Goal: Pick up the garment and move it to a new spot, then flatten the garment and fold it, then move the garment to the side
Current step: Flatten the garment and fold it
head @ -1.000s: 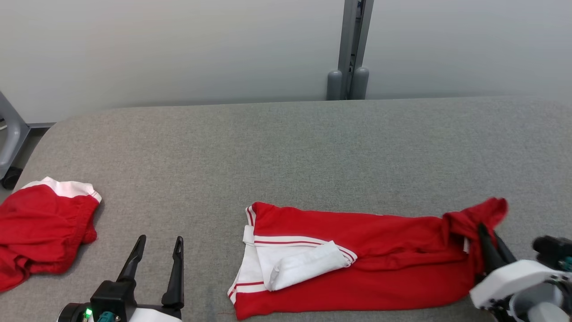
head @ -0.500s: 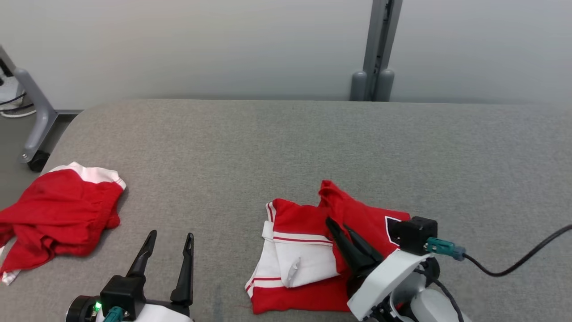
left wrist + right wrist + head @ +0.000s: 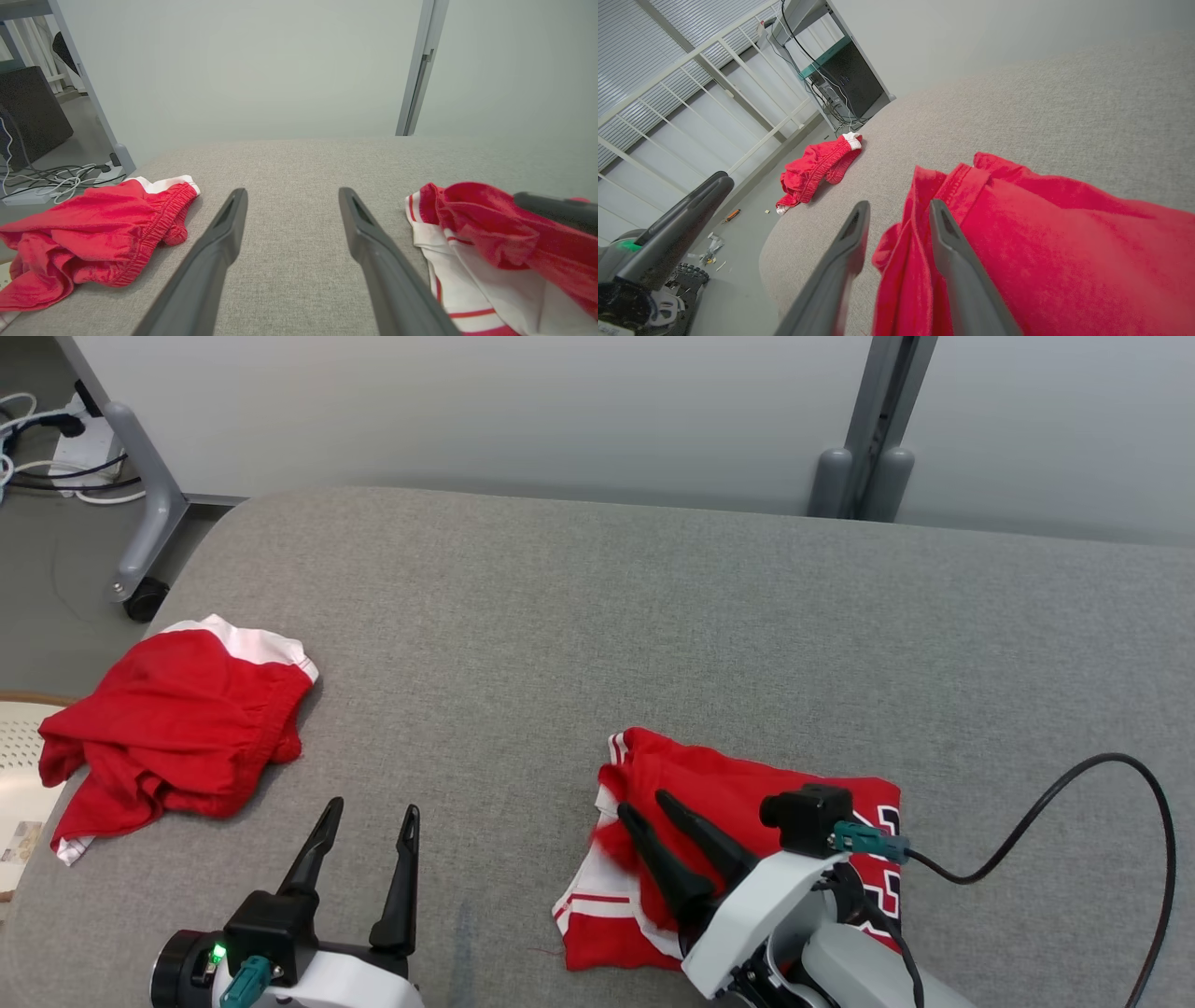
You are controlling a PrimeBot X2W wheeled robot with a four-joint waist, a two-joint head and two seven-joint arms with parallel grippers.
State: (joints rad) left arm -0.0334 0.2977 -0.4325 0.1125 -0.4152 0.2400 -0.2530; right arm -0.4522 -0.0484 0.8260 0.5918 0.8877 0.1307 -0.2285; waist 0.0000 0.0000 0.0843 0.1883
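On the table (image 3: 560, 616), the folded garment (image 3: 709, 775) lies right of centre, a crumpled second garment (image 3: 177, 719) near the left edge.

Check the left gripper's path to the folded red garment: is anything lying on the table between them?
Nothing visible. Bare grey table separates the left gripper from the folded red garment on its right. The crumpled red shorts lie on the opposite side, out of that path.

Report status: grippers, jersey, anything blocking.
Left gripper open, hovering over table. Right gripper open, fingers straddling an edge of the folded red jersey. Red shorts far left, apart; nothing in the way.
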